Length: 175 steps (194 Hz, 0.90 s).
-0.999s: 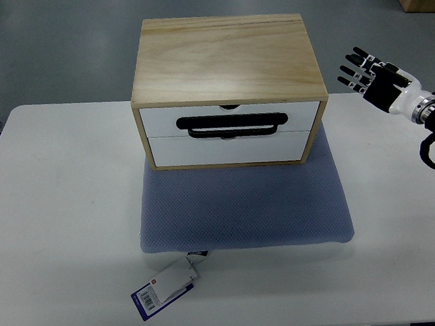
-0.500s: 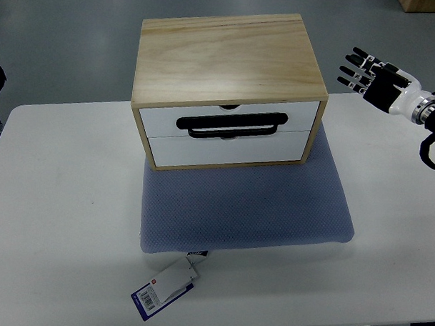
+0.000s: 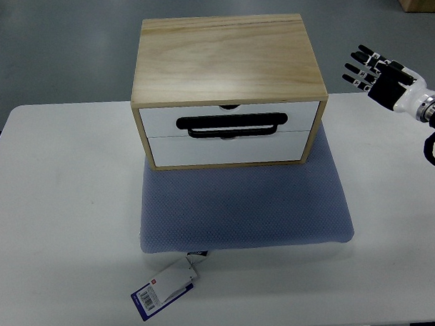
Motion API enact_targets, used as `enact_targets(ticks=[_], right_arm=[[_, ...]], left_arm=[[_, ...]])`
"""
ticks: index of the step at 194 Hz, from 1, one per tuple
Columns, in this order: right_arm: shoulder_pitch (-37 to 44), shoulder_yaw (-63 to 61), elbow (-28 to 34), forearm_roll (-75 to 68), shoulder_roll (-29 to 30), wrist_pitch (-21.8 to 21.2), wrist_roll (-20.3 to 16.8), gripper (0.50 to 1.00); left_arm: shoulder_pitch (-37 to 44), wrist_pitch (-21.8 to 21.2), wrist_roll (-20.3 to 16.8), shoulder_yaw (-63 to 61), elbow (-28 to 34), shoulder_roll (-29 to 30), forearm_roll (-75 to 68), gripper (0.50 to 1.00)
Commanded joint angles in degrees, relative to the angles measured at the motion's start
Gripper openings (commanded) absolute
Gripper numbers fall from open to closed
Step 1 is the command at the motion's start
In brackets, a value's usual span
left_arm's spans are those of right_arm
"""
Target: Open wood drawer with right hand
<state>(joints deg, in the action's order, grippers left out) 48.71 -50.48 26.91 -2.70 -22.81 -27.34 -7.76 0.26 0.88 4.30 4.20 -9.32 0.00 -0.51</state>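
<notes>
Right hand (image 3: pixel 371 72) is up in the air, off to the right of the wood drawer box (image 3: pixel 227 88) and level with its back half. Fingers (image 3: pixel 357 66) are spread and straight, holding nothing, well clear of the box. Left arm isn't in view.

The box sits on a blue-grey pad (image 3: pixel 245 203), on the pad's rear part, with its front facing us. Two white drawer fronts, both look flush, so nothing is opened yet. A black handle (image 3: pixel 232 125) runs across the seam between them. We can't tell which drawer it's fixed to; most likely the upper one (image 3: pixel 230 113).

A white tag (image 3: pixel 164 288) lies on the table (image 3: pixel 59 200) near the pad's front left corner, out of our way.

How we'd do the reach:
- swing the hand around the box's right front corner, don't cut across the top
- come at the handle from the front, fingers curled under or behind the bar
- hook first, then pull straight toward us, parallel to the box sides
- pull slowly; the box isn't clamped and may slide on the pad rather than let the drawer come out
</notes>
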Motion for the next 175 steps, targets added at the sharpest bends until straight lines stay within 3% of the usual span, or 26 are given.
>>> enact_targets(ticks=[1,94,140,141,143,166,175], right_arm=[[0.16,0.03,0.07,0.15,-0.65,-0.7,0.11,0.95],[1.39,0.65,-0.02,0.59,-8.83,-1.49,0.37,0.948],[1.56,0.74,0.16,0.59,-12.61,-4.92,0.2,0.948],[1.56,0.82,0.42,0.68,-14.17,-7.35,0.2,0.948],[1.56,0.82,0.51,0.68,-14.45,-7.66,0.2,0.948],[1.48,1.26,4.73,2.18,-18.58,-7.66,0.2,0.95],[1.21,1.17,8.5,4.37,-22.88,-7.66,0.2,0.95]], left_arm=[[0.0,0.0,0.01,0.02,0.01,0.0,-0.02,1.0],[0.0,0.0,0.01,0.02,0.01,0.0,-0.02,1.0],[0.0,0.0,-0.08,0.02,0.01,0.0,-0.02,1.0],[0.0,0.0,0.01,0.02,0.01,0.0,-0.02,1.0],[0.0,0.0,0.01,0.02,0.01,0.0,-0.02,1.0],[0.0,0.0,0.01,0.02,0.01,0.0,-0.02,1.0],[0.0,0.0,-0.08,0.02,0.01,0.0,-0.02,1.0]])
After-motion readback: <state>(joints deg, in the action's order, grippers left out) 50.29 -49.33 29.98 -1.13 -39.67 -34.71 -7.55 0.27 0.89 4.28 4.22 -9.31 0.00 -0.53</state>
